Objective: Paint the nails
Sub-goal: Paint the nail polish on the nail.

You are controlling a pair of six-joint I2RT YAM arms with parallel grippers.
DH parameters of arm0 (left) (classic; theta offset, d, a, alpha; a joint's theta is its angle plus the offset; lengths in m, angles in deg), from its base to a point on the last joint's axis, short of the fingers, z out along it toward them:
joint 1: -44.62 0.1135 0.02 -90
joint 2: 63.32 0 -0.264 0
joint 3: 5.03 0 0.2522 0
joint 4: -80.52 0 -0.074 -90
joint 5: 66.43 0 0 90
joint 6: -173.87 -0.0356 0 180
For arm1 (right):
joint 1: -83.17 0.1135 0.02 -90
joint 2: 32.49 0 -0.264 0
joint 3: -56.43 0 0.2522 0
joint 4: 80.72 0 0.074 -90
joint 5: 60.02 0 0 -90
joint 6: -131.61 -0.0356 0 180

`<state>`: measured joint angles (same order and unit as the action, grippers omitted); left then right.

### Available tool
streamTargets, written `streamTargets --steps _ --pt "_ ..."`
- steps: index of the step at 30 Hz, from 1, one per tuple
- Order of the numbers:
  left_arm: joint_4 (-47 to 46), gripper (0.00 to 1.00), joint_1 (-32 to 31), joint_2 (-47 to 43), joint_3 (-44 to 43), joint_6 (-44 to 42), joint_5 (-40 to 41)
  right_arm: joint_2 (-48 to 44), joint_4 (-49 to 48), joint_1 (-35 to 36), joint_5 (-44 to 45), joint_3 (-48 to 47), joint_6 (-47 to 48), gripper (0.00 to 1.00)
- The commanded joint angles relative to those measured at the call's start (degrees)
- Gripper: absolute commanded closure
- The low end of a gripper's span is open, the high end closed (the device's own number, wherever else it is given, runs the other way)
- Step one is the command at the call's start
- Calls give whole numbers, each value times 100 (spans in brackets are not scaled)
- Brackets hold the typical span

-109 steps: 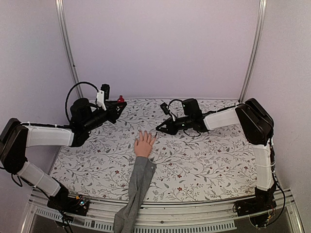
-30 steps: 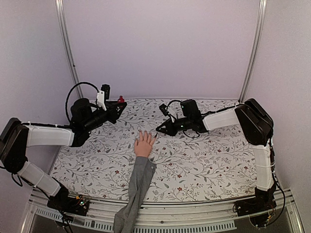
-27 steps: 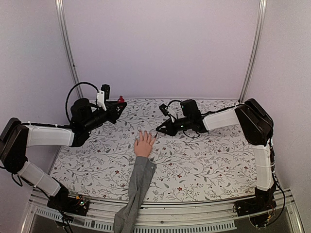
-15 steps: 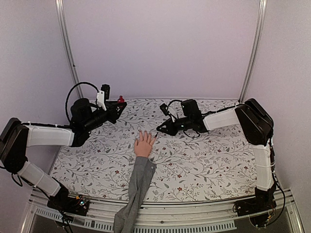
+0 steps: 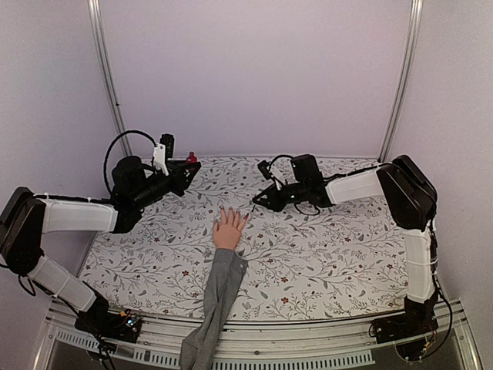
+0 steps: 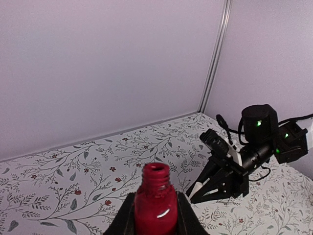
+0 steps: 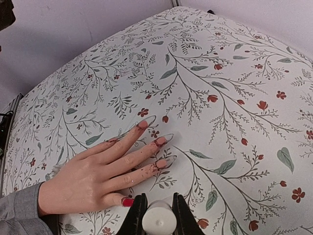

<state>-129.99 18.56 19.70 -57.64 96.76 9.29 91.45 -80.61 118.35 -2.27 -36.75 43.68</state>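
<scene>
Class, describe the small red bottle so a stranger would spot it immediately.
Start at the flowered tabletop and go to its far left corner, where the left arm's pincer hovers. Clamped upright in it is the bottle: glossy deep red, its threaded neck open, with no cap.

Long see-through nails [image 7: 165, 139] on a peach toy hand [image 7: 93, 178], hand lying flat with fingers spread, lower left of the wrist picture, red smears at the bottom of three nails, nearest short finger's nail all red
</scene>
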Motion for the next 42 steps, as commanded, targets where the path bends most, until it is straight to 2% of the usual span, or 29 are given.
streamTargets --steps 1,8,18,30,42 --pt "-178 100 76 11 -84 -45 48 -607 -90 -29 -114 110 235 100" --pt "-186 100 78 11 -79 -39 5 -860 -363 73 -701 356 421 100" --pt "-276 100 80 -8 -31 -89 -30 -709 -442 383 -267 591 1085 100" --pt "-318 100 80 12 -19 -80 -31 -278 -322 410 227 369 1033 100" --pt "-315 100 75 21 -17 -63 -31 -209 -252 437 205 282 991 100"
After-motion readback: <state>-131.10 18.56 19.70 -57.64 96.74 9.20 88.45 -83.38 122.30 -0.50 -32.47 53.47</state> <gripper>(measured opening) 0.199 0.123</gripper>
